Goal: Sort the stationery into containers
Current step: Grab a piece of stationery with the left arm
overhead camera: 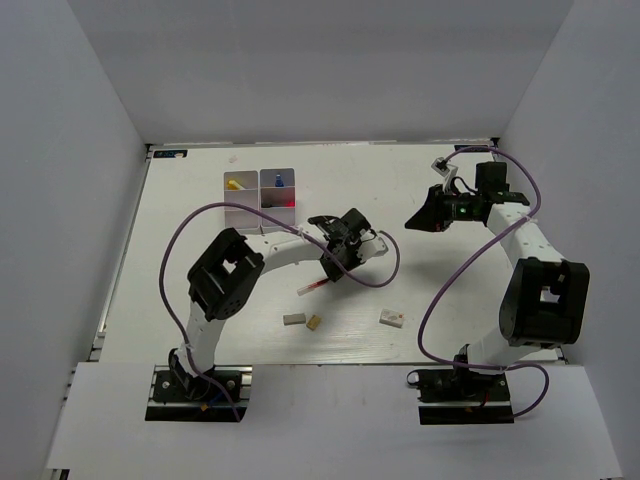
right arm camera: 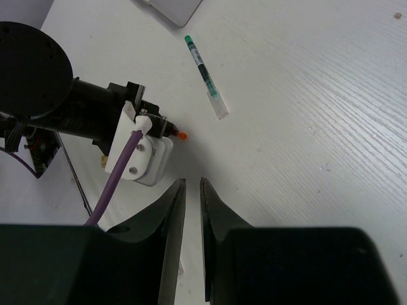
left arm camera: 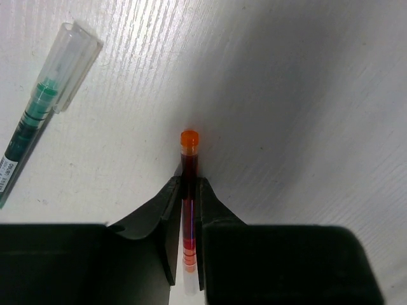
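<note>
Left fingers (left arm camera: 188, 210) clamped on red pen (left arm camera: 189, 166), right fingers (right arm camera: 191, 210) narrow, empty, arm raised

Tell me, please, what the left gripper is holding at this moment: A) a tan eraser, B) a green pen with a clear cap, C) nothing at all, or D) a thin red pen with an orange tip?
D: in the left wrist view the left gripper is closed on a thin red pen whose orange tip pokes out past the fingers, while the green pen lies apart on the table.
</note>
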Controlling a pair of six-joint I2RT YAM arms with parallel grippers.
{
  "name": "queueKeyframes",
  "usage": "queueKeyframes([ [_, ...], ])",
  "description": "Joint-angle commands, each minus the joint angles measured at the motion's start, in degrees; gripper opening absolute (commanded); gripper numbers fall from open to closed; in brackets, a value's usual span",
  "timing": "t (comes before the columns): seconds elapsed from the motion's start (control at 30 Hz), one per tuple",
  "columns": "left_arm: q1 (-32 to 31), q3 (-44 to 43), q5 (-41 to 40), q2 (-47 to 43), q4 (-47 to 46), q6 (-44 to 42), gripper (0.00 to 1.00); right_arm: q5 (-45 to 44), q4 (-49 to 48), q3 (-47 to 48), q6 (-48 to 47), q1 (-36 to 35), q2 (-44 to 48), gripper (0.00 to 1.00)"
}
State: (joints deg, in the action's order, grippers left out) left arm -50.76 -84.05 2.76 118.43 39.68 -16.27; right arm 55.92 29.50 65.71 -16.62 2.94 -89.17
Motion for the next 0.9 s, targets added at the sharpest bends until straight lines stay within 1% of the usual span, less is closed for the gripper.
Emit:
queueKeyframes([
  [0.0,-0.4,5.1,0.9,9.2,13.8,1.2,0.11,1.6,-1.1,-0.7,0.6,0.1,2.8,0.21],
  [0.13,-0.4,2.1,1.5,7.8,13.8,1.8,0.00,1.5,-1.4,-1.0,0.8,0.1,2.7,0.21],
  [0.2,-0.4,0.6,3.0,6.3,12.5,3.0,0.00,1.6,-1.8,-0.8,1.2,0.2,2.8,0.21],
  [0.3,1.0,-1.3,4.2,0.4,9.3,5.9,0.00,1.4,-1.6,-0.7,1.3,0.2,2.8,0.21],
  [0.33,1.0,-1.8,4.2,-1.3,6.8,7.1,0.00,1.1,-1.6,-0.7,1.3,0.3,2.7,0.21],
  [0.43,2.2,-3.9,3.7,-7.1,2.9,8.4,0.00,0.8,-1.6,-0.6,1.2,0.2,2.9,0.21],
  [0.57,3.7,-4.6,0.1,-12.5,-0.6,11.3,0.00,0.7,-1.6,-0.8,1.2,0.3,3.1,0.21],
  [0.6,3.7,-4.6,-2.0,-13.7,-1.5,11.9,0.00,0.8,-1.8,-0.8,1.2,0.4,3.3,0.21],
  [0.73,7.9,1.1,-7.7,-21.0,-8.6,15.3,0.00,0.9,-2.2,-0.9,1.2,0.3,3.1,0.23],
  [0.77,8.7,2.4,-10.4,-22.7,-10.4,16.1,0.00,0.9,-2.2,-1.0,1.2,0.5,3.2,0.23],
  [0.8,9.4,5.4,-11.7,-26.0,-14.5,18.0,0.00,0.9,-2.3,-1.3,1.3,0.4,3.2,0.24],
  [0.87,12.2,8.5,-16.4,-29.4,-18.6,20.5,0.00,1.0,-2.3,-1.5,1.1,0.5,3.0,0.24],
])
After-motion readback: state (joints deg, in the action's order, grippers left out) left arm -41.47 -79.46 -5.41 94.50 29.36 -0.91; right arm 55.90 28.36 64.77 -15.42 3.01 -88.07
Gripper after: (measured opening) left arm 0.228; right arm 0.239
